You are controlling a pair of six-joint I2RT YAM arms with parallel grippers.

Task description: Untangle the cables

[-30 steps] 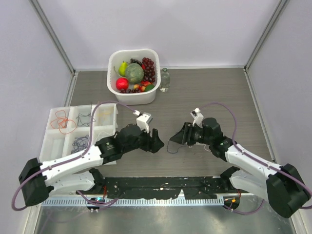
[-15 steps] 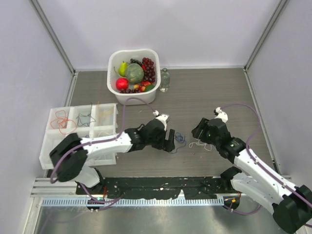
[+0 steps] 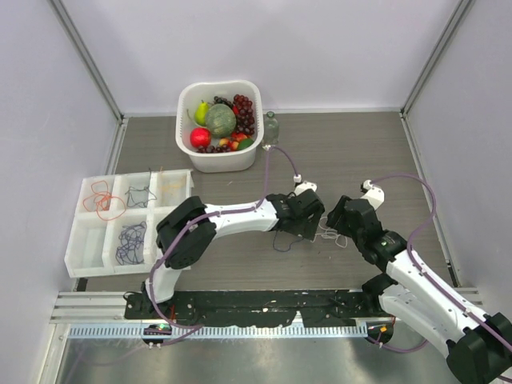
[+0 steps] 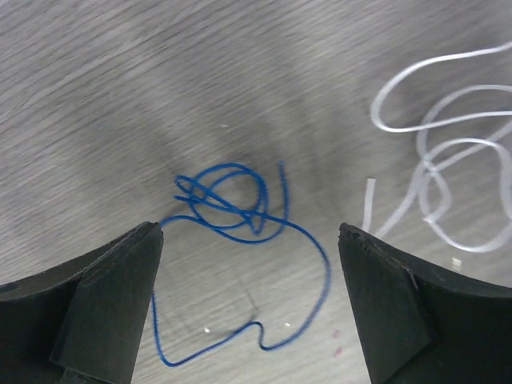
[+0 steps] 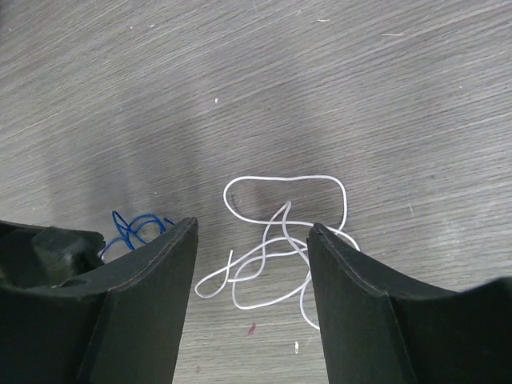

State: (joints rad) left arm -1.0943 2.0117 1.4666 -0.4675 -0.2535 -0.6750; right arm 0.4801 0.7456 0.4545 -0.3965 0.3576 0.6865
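Observation:
A thin blue cable (image 4: 240, 200) lies in a loose knot on the wooden table, right under my left gripper (image 4: 248, 236), which is open and empty with its jaws on either side of the cable. A white cable (image 5: 280, 240) lies looped on the table apart from the blue one, below my right gripper (image 5: 252, 228), which is also open and empty. In the top view the left gripper (image 3: 304, 214) and right gripper (image 3: 340, 216) hover close together at mid-table, with the blue cable (image 3: 282, 242) and the white cable (image 3: 330, 235) beneath them.
A white compartment tray (image 3: 80, 232) at the left holds an orange cable (image 3: 102, 198) and darker cables (image 3: 132, 238). A white basket (image 3: 186, 136) of fruit and a clear bottle (image 3: 270, 130) stand at the back.
My left arm has stretched to the right and its gripper now hovers over the blue cable. My right gripper has shifted slightly over the white cable. Both cables lie loose on the table.

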